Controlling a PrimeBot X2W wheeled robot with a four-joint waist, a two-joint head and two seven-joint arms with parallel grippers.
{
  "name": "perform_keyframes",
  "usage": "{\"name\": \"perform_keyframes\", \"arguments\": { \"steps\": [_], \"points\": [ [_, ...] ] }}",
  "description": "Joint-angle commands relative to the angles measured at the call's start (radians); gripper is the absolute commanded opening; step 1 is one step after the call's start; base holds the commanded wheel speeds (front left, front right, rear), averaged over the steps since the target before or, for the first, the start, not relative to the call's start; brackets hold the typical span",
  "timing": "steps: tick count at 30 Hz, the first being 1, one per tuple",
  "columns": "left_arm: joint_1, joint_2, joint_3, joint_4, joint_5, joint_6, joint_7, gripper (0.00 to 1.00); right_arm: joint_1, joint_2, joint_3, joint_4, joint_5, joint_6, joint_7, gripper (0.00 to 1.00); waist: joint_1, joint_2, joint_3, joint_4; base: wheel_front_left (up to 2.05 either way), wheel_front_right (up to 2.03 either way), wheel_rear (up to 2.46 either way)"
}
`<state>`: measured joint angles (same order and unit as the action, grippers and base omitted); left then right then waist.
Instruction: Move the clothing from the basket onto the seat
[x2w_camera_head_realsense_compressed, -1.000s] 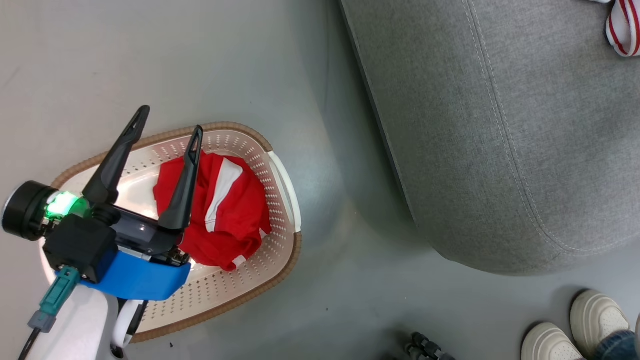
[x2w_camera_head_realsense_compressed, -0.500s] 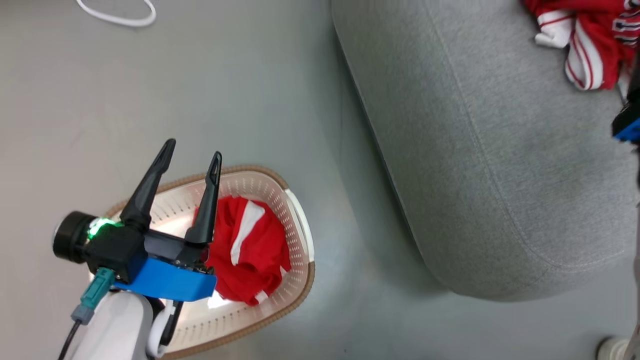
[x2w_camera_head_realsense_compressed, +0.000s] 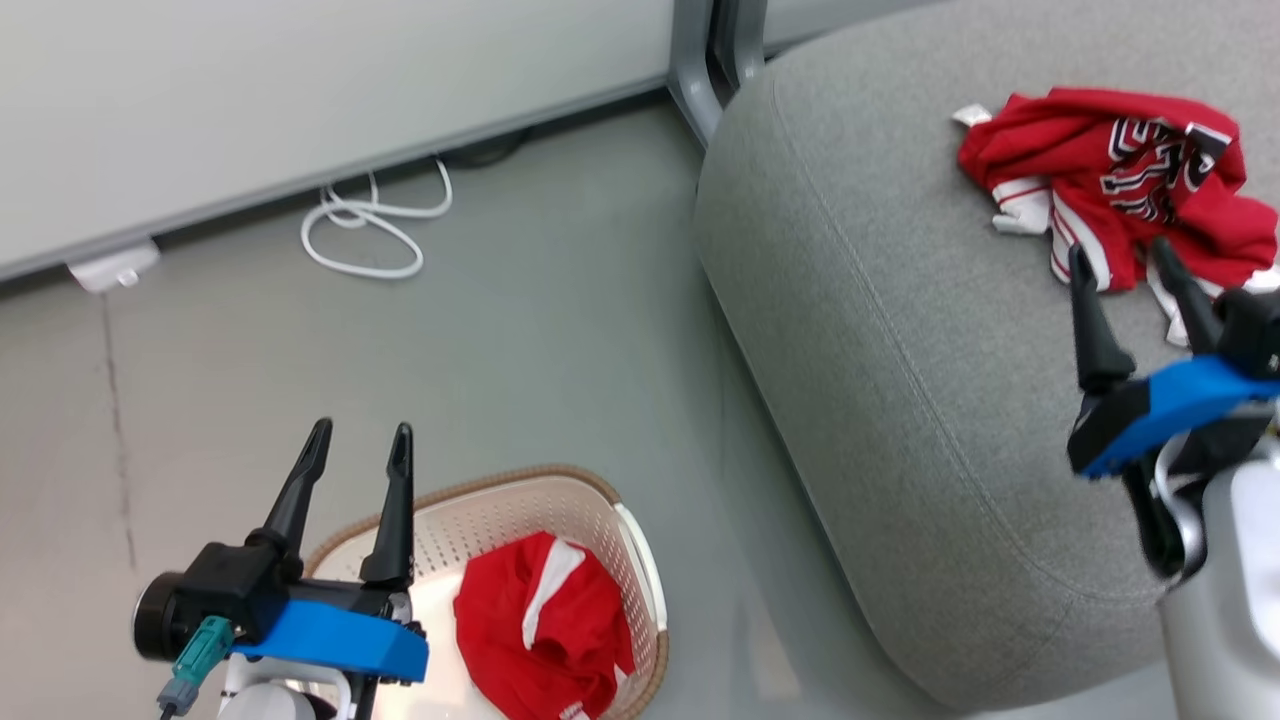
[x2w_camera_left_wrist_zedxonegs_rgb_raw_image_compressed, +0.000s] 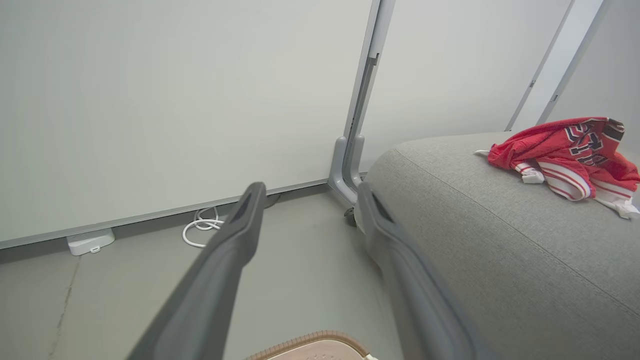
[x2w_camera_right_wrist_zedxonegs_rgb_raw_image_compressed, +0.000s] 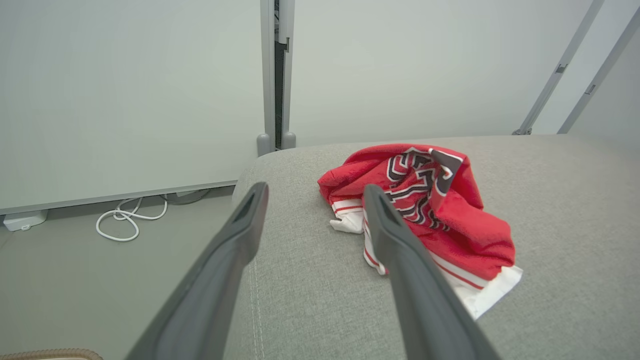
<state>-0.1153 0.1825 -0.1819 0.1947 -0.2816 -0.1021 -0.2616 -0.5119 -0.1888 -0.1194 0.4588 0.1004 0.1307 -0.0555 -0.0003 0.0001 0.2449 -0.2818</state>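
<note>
A crumpled red jersey with black-white lettering lies on the grey seat, also seen as the jersey and the jersey in the wrist views. My right gripper hovers open just in front of it, nothing between its fingers. Red shorts with a white stripe lie bunched in the cream basket on the floor. My left gripper stands open above the basket's left rim, empty.
A white cable coils on the grey floor by the wall. A grey metal post stands at the seat's far corner. A small white box sits at the wall's foot.
The head camera has tilted up, so the wall, the cable and the jersey on the seat came into view. My right gripper now shows open near the jersey.
</note>
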Motion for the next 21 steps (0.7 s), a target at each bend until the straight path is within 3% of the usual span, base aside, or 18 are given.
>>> {"name": "perform_keyframes", "arguments": {
  "steps": [1,10,21],
  "points": [
    [0.014,-0.01,0.019,0.013,-0.005,-0.002,-0.005,1.0,0.071,0.013,0.012,-0.059,0.004,0.0,0.002,1.0,0.0003,-0.0001,-0.068,0.017,0.0,0.0,0.0],
    [0.06,-0.049,0.082,0.061,0.0,-0.017,-0.004,1.0,0.332,0.09,0.012,-0.294,-0.001,0.0,-0.013,1.0,0.0003,-0.0001,-0.14,0.055,0.0,0.0,0.0],
    [0.097,-0.072,0.13,0.079,0.021,-0.023,-0.004,1.0,0.474,0.134,0.026,-0.382,-0.009,0.0,0.006,1.0,0.0003,-0.0001,-0.182,0.105,0.0,0.0,0.0]
  ]
}}
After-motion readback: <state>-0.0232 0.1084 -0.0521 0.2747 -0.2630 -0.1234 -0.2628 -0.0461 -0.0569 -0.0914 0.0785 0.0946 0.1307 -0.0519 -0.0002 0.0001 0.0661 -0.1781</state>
